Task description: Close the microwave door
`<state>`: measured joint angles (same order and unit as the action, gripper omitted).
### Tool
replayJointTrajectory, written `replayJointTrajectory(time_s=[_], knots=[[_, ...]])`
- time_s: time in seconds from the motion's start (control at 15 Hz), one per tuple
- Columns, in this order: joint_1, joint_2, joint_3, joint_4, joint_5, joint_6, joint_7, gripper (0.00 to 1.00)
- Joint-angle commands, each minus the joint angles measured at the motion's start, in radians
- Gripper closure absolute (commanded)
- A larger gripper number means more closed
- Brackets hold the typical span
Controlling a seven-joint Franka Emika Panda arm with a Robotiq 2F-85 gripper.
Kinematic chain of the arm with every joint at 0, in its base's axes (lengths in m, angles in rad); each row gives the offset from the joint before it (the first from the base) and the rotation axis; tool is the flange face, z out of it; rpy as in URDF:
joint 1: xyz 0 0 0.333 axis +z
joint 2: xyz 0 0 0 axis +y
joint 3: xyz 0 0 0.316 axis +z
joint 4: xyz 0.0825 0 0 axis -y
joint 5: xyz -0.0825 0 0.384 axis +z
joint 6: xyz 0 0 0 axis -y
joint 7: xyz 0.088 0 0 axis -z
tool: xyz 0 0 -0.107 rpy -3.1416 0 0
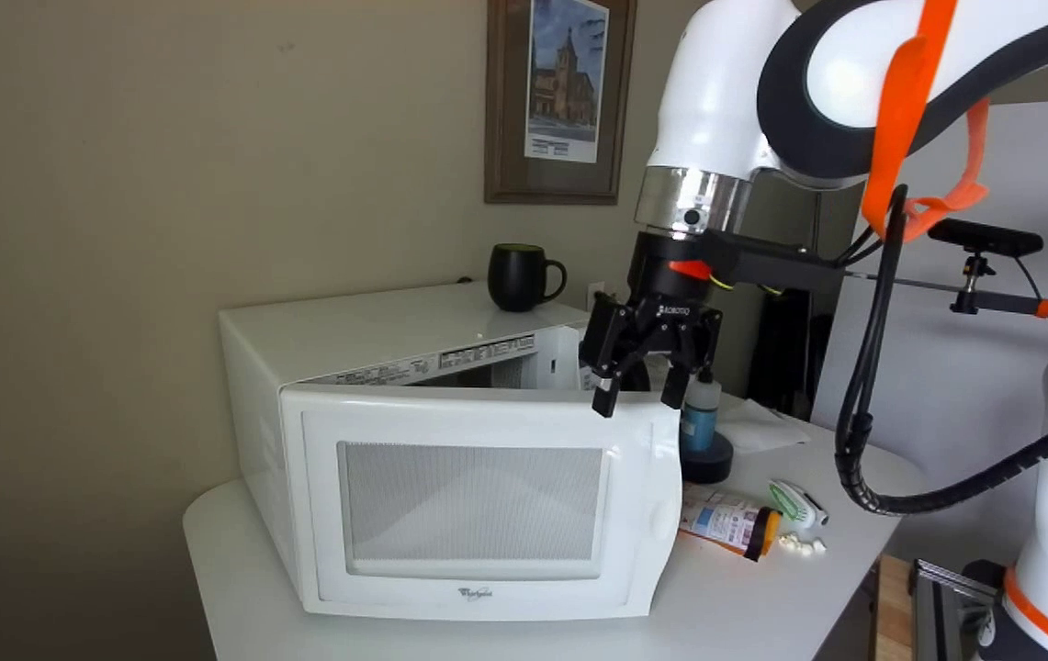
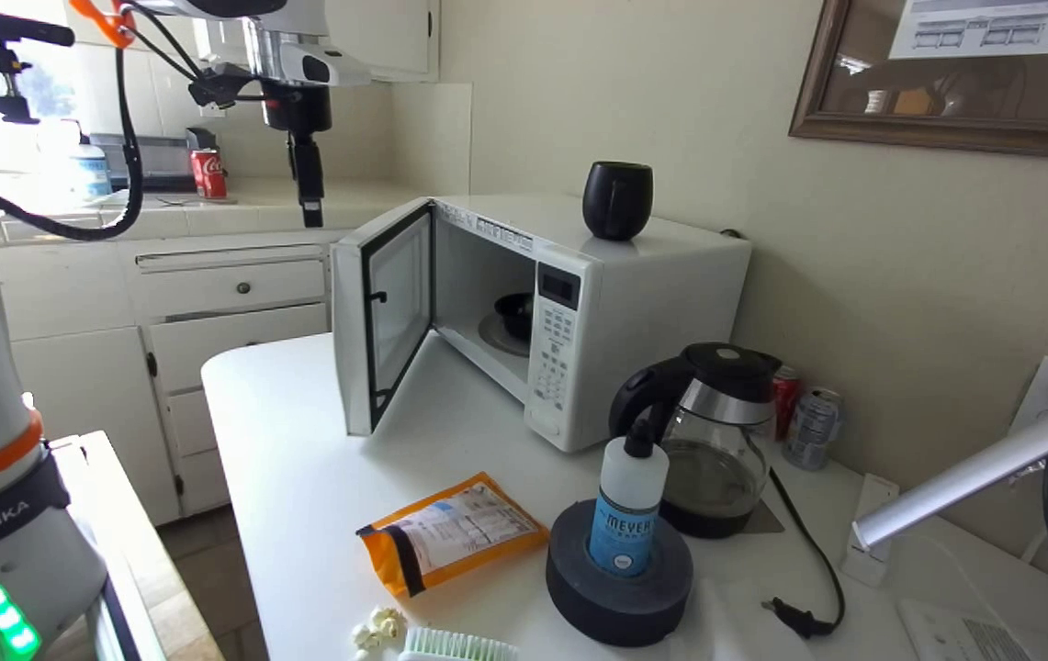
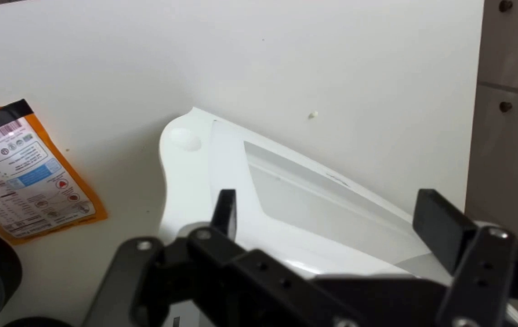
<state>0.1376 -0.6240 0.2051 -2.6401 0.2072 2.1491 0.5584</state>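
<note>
Nearest in an exterior view, a white brush (image 2: 459, 647) with pale green bristles was seen on the smooth white counter (image 2: 294, 459), just beside a small cluster of whitish popcorn pieces (image 2: 381, 628). Beyond these, an orange pouch (image 2: 464, 532) with a white label and a black band was laid flat. Beside the pouch, a pale bottle (image 2: 623, 528) with a blue label and black top was stood upright on a thick, round black base (image 2: 583, 610), and behind it a glass kettle (image 2: 716, 468) with a black lid was placed.

Farther back, a white microwave door (image 1: 478, 505) with a grey mesh window was swung partway outward from the white, box-shaped microwave (image 2: 670, 303). A round black vessel (image 2: 516, 319) was held inside, and a plain black mug (image 2: 617, 202) was set on top.

The black, two-fingered end effector (image 1: 641, 397) was held on the outer side of the door, its fingers spread well apart and pointed downward; in an exterior view its fingertips (image 2: 313, 213) were seen clear of the door.
</note>
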Motion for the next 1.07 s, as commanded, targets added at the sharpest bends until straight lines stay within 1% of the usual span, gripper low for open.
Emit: replayJointTrajectory(time_s=[0.0, 0.2, 0.47, 0.67, 0.73, 0.8, 0.87, 0.93, 1.0], knots=[[-0.021, 0.056, 0.035, 0.013, 0.025, 0.01, 0.035, 0.0], [-0.032, 0.156, 0.028, 0.021, 0.036, 0.068, 0.041, 0.0], [-0.083, 0.232, 0.038, 0.022, -0.025, 0.17, 0.117, 0.0], [-0.153, 0.247, 0.043, 0.013, -0.157, 0.289, 0.186, 0.0], [-0.183, 0.248, 0.05, 0.009, -0.222, 0.328, 0.218, 0.0], [-0.211, 0.255, 0.058, 0.012, -0.289, 0.358, 0.247, 0.0], [-0.223, 0.258, 0.056, 0.02, -0.326, 0.353, 0.258, 0.0], [-0.176, 0.246, 0.023, 0.011, -0.261, 0.332, 0.213, 0.0], [-0.184, 0.248, 0.021, 0.012, -0.273, 0.335, 0.217, 0.0]])
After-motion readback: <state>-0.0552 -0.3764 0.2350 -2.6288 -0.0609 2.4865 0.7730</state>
